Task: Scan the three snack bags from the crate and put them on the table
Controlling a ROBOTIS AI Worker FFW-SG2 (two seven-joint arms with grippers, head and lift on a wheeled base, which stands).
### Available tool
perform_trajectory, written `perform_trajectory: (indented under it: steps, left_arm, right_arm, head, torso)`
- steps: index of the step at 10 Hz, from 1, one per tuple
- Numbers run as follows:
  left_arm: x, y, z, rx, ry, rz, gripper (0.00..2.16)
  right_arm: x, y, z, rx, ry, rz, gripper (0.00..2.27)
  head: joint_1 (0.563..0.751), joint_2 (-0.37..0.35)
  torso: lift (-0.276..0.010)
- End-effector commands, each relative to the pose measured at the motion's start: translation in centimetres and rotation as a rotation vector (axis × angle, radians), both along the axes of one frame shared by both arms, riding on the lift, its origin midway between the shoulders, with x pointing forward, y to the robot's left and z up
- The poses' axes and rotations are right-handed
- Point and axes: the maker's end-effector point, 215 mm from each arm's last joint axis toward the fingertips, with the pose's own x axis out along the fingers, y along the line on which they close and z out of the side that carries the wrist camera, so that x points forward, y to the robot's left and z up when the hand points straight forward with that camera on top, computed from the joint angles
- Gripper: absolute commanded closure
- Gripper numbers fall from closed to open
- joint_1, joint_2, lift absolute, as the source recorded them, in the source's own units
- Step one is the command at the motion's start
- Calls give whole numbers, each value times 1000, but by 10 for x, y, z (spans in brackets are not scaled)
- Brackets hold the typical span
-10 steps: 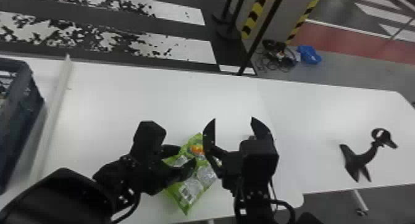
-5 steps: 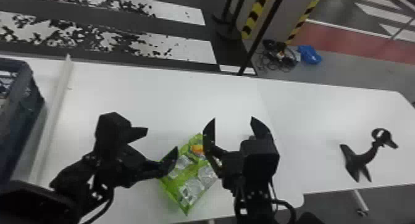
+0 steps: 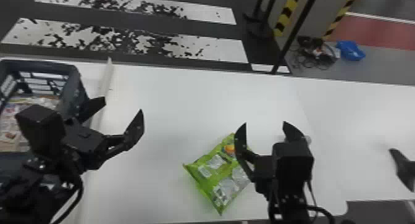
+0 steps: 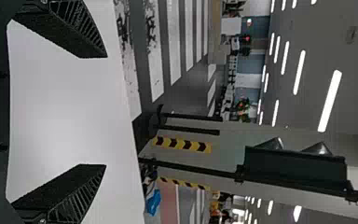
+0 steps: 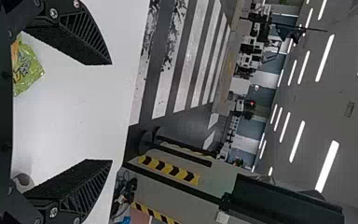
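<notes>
Green snack bag (image 3: 213, 174) lies on the table (image 3: 173, 97), partly behind my right gripper (image 3: 265, 124); dipping that could drag it. Both pairs of jaws gape empty. Swinging my left gripper (image 3: 121, 105) low might clip the crate (image 3: 40, 64).

Crate (image 3: 46, 63) cropped by head view's left edge; contents (image 3: 18, 115) partly behind left gripper (image 3: 123, 105), too blurred to identify. Green snack bag (image 3: 213, 174) partly behind right gripper (image 3: 265, 123); black object (image 3: 405, 169) cropped at right edge.
</notes>
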Motion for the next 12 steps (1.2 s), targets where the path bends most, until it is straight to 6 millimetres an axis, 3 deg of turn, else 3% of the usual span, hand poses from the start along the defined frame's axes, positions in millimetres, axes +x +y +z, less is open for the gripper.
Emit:
perform_trajectory:
  steps: [1,2,4,6,8,9,10,12]
  left_arm:
    - [-11,50,33,-45,-85,86,29]
    - [-18,70,46,-35,-125,141,29]
    - [-37,88,76,-46,-225,170,29]
    - [-50,104,80,-64,-220,176,29]
    - [-57,111,78,-70,-213,172,29]
    - [-60,114,78,-68,-218,176,29]
    - [-63,118,83,-66,-232,181,29]
    - [-64,121,83,-70,-236,177,29]
  right_arm:
    - [-2,3,-22,-11,60,9,140]
    - [-7,8,-38,-24,117,26,144]
    - [-20,21,-61,-38,211,53,144]
    - [-45,49,-84,-46,319,97,144]
    - [-64,87,-93,-44,363,167,329]
    - [-65,93,-93,-48,366,177,1031]
    - [-68,100,-96,-43,372,196,2236]
    - [-92,132,-111,-58,408,289,2246]
  head:
    - [695,-116]
    - [695,-92]
    - [695,-2]
    - [695,41]
    - [695,118]
    - [695,167]
    - [695,183]
    - [695,239]
  torso:
    - [-94]
    - [-94]
    - [-94]
    - [-94]
    - [-94]
    - [-94]
    - [-94]
    - [-94]
